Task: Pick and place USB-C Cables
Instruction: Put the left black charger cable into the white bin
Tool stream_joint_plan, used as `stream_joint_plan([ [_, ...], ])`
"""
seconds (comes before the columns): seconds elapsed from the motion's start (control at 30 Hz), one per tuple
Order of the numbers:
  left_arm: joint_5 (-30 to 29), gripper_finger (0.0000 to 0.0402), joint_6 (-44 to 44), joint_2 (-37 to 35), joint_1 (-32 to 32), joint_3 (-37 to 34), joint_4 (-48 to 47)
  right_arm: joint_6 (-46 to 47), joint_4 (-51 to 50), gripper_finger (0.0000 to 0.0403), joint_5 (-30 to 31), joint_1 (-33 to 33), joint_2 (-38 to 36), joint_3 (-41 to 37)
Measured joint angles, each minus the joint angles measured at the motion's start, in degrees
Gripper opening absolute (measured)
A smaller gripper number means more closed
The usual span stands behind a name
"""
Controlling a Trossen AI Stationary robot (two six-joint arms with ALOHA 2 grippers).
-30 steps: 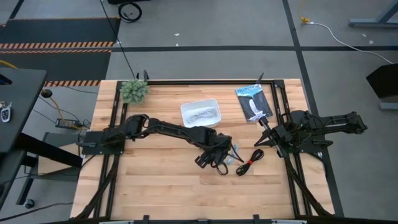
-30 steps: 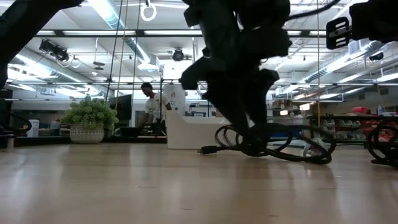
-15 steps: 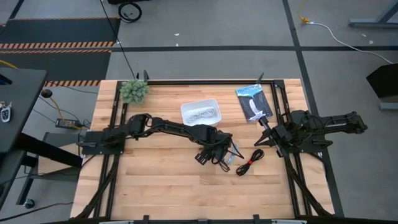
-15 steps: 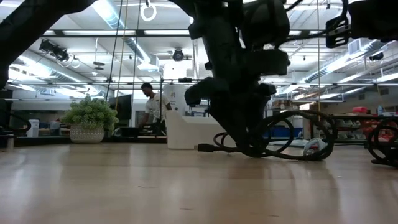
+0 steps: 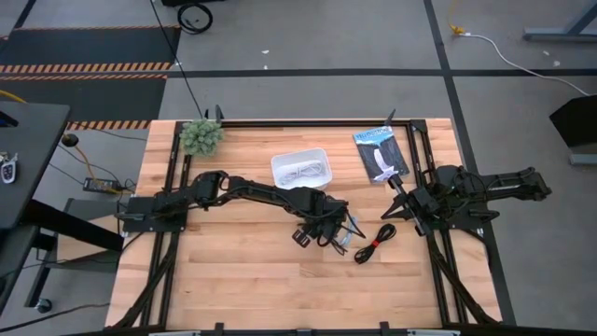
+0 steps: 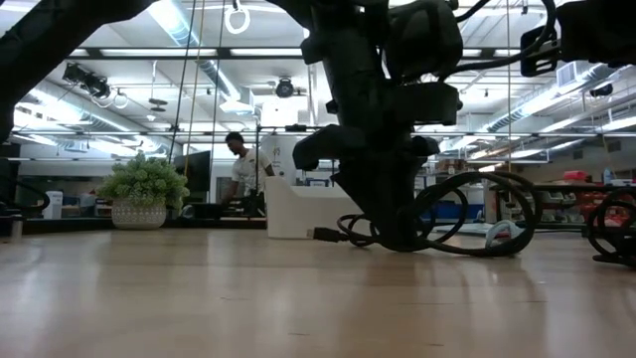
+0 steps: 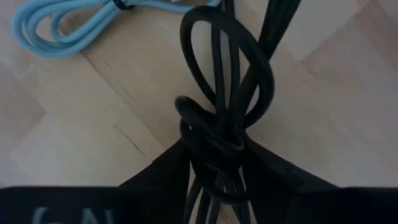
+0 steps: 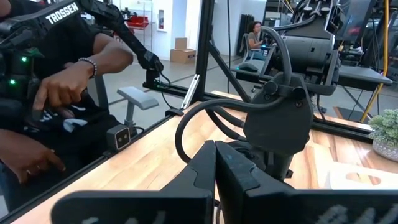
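The black cable [image 7: 221, 118] is pinched between the closed fingers of the left gripper [image 5: 322, 233] near the table centre. The light blue cable [image 7: 68, 22] lies just beside it and could be dragged along if snagged. The right gripper [image 8: 214, 155], closed and empty, is parked at the right edge.

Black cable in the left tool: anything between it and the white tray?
Nothing visible. The left tool is shut on the black cable, and the bare wood between it and the white tray is open. The light blue cable lies beside the tool, away from that path. The right tool waits by the right edge.
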Motion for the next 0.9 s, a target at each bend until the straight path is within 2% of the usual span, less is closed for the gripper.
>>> stream_joint_plan([
  [0.1,-1.72,0.0129,-0.92,-0.13,-0.35,0.00,0.48,0.00,0.01,0.0016,-0.01,-0.01,0.00,0.00],
  [0.27,-8.14,0.0126,-2.06,-0.17,-1.73,0.85,1.18,0.00,0.00,0.0016,-0.01,-0.01,0.00,0.00],
  [0.47,-10.56,0.0125,-4.17,-0.44,-1.92,5.35,-1.33,0.01,0.00,0.0016,-0.01,-0.01,0.00,0.00],
  [0.83,-11.20,0.0125,-10.37,-0.57,2.81,22.63,-23.05,0.01,-0.01,0.0016,-0.01,-0.01,0.00,0.00],
  [0.9,-11.02,0.0125,-11.20,-1.69,4.56,22.90,-25.06,0.02,-0.03,0.0016,-0.01,0.01,0.00,0.00],
])
